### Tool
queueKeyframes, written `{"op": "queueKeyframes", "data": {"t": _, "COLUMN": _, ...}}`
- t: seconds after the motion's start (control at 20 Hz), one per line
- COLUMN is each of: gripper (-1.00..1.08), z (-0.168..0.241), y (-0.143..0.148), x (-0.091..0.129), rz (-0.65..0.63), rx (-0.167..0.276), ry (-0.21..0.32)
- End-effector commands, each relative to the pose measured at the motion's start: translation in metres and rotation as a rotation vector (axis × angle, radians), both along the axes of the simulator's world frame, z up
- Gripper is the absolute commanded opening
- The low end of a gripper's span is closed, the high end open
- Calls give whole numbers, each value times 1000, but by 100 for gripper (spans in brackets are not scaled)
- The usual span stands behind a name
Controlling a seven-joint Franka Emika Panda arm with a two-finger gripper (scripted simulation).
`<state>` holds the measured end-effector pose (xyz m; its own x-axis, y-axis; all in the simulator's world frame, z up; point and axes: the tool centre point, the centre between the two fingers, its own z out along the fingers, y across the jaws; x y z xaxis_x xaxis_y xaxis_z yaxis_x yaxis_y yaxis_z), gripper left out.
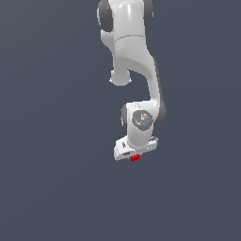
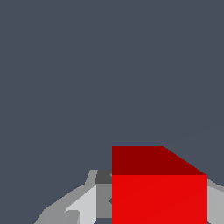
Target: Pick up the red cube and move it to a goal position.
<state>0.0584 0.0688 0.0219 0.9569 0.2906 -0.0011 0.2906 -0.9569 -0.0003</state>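
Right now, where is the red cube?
In the exterior view the red cube sits just below centre, right under the white gripper; the wrist view shows it between the fingers.

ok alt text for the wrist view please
A bright red cube fills the lower part of the frame, sitting between the grey fingers of the robot's hand. Behind it is only a plain dark blue-grey background.

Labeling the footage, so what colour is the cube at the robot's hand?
Bright red cube, its upper face a darker red; the wrist view shows it best.
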Motion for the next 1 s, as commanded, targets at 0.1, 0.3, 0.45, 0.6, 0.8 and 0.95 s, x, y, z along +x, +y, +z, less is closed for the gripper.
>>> {"op": "queueKeyframes", "data": {"t": 0.1, "gripper": -100, "z": 7, "y": -3, "x": -6, "rz": -1, "rx": 0, "ry": -1}}
{"op": "queueKeyframes", "data": {"t": 0.3, "gripper": -100, "z": 17, "y": -8, "x": -17, "rz": -1, "rx": 0, "ry": -1}}
{"op": "queueKeyframes", "data": {"t": 0.45, "gripper": -100, "z": 27, "y": -13, "x": -28, "rz": -1, "rx": 0, "ry": -1}}
{"op": "queueKeyframes", "data": {"t": 0.6, "gripper": -100, "z": 41, "y": -19, "x": -41, "rz": -1, "rx": 0, "ry": -1}}
{"op": "queueKeyframes", "data": {"t": 0.8, "gripper": -100, "z": 62, "y": -29, "x": -63, "rz": -1, "rx": -1, "ry": -1}}
{"op": "queueKeyframes", "data": {"t": 0.95, "gripper": -100, "z": 80, "y": -38, "x": -81, "rz": -1, "rx": -1, "ry": -1}}
